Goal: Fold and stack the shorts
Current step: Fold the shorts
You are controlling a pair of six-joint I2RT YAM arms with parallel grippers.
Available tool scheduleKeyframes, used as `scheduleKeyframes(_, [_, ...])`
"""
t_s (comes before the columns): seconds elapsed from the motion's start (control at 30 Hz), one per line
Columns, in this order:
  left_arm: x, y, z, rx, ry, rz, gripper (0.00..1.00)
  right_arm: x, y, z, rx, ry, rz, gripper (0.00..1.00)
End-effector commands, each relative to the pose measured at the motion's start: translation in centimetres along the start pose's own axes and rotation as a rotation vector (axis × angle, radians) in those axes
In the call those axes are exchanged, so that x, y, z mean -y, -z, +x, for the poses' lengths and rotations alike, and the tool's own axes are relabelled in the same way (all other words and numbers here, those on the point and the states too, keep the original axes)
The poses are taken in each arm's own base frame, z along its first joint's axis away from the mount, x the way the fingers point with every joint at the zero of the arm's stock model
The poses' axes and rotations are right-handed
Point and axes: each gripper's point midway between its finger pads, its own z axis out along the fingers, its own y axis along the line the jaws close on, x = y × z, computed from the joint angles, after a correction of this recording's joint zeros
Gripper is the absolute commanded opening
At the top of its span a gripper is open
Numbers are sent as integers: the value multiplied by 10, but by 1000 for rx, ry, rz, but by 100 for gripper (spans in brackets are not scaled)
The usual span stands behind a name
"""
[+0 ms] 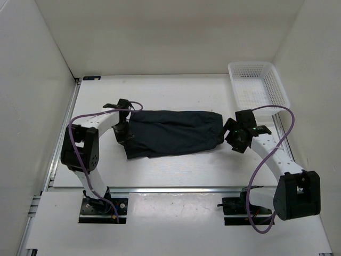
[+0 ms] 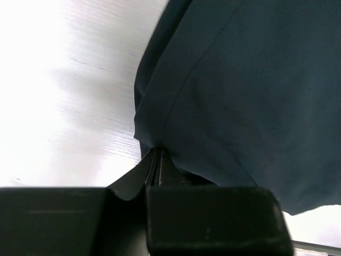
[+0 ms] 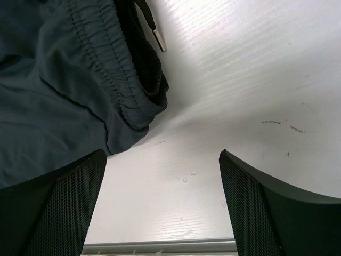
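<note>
We're over a white table (image 1: 176, 176) boxed in by pale walls, the two arm bases bolted at its near edge. Up at mid-table the shorts (image 1: 173, 132) lie flat and stretched crosswise, a dark navy slab between the two arms. At their left end the left gripper (image 2: 156, 160) has its jaws pressed together on the fabric's edge, a pinch of hem caught between them. At the right end we see the gathered waistband (image 3: 114, 74) and a drawstring (image 3: 158, 39) with its metal tip. The right gripper (image 3: 162, 160) sits just beside that, jaws wide apart, gripping nothing, bare table between them. Farther back, in the far right corner, a white mesh basket (image 1: 258, 85) stands apart from the shorts.
</note>
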Motion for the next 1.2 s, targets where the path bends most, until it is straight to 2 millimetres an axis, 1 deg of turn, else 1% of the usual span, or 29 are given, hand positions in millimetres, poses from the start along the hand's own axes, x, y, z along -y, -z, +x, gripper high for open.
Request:
scheduleKeyframes(0.0, [7, 25, -18, 100, 22, 29, 10, 3, 7, -5, 34, 14, 2, 91])
scheduleKeyframes(0.03, [7, 34, -22, 123, 25, 34, 10, 3, 7, -5, 34, 14, 2, 91])
scheduleKeyframes(0.13, [6, 63, -23, 176, 39, 70, 10, 4, 7, -5, 34, 23, 2, 91])
scheduleKeyframes(0.23, [3, 80, -19, 203, 51, 89, 10, 4, 7, -5, 34, 23, 2, 91])
scheduleKeyframes(0.33, [4, 91, -13, 219, 60, 133, 10, 4, 7, -5, 34, 23, 2, 91])
scheduleKeyframes(0.37, [1, 88, -8, 211, 59, 127, 10, 4, 7, -5, 34, 23, 2, 91])
scheduleKeyframes(0.4, [3, 85, -8, 212, 58, 139, 10, 4, 7, -5, 34, 23, 2, 91])
scheduleKeyframes(0.43, [2, 81, -6, 202, 58, 132, 15, 4, 7, -5, 34, 23, 2, 91])
scheduleKeyframes(0.47, [2, 74, -5, 191, 57, 124, 30, 4, 7, -5, 34, 23, 2, 91])
scheduleKeyframes(0.5, [0, 66, -2, 165, 55, 107, 67, 1, 7, -5, 35, 23, -11, 91])
scheduleKeyframes(0.53, [2, 60, -3, 155, 54, 100, 69, 2, 5, -4, 28, 23, -5, 91])
scheduleKeyframes(0.57, [4, 46, -6, 140, 53, 90, 69, 2, 5, -4, 28, 23, -5, 91])
scheduleKeyframes(0.6, [4, 36, -4, 126, 52, 80, 71, 0, 5, -3, 21, 23, -14, 91])
scheduleKeyframes(0.63, [6, 31, -6, 125, 52, 79, 71, 0, 5, -3, 21, 23, -14, 89])
scheduleKeyframes(0.67, [8, 22, -11, 126, 52, 69, 76, -1, 5, -2, 15, 34, -21, 89])
scheduleKeyframes(0.7, [7, 16, -9, 116, 60, 63, 78, -1, 5, -2, 15, 34, -21, 89])
scheduleKeyframes(0.77, [8, 10, -12, 118, 61, 53, 79, -2, 8, -3, 24, 34, -29, 89])
scheduleKeyframes(0.8, [9, 6, -13, 116, 61, 52, 75, -1, 8, -3, 24, 43, -29, 89])
scheduleKeyframes(0.83, [10, 8, -16, 123, 61, 57, 70, 1, 6, -1, 17, 43, -23, 89])
scheduleKeyframes(0.87, [10, 5, -15, 113, 60, 50, 61, 1, 6, -1, 17, 43, -23, 89])
scheduleKeyframes(0.9, [12, 7, -18, 122, 61, 56, 51, 1, 6, -1, 17, 43, -23, 89])
scheduleKeyframes(0.97, [12, 8, -18, 122, 61, 56, 32, 1, 6, -1, 17, 43, -23, 89])
scheduleKeyframes(1.0, [12, 11, -19, 133, 62, 64, 20, 1, 6, -1, 17, 43, -23, 89])
scheduleKeyframes(1.1, [10, 24, -17, 141, 63, 69, 20, 1, 6, -1, 17, 43, -23, 89])
scheduleKeyframes(1.13, [9, 28, -16, 143, 63, 71, 11, 1, 6, -1, 17, 43, -23, 89])
scheduleKeyframes(1.17, [11, 34, -16, 148, 63, 85, 11, 1, 6, -1, 17, 43, -23, 89])
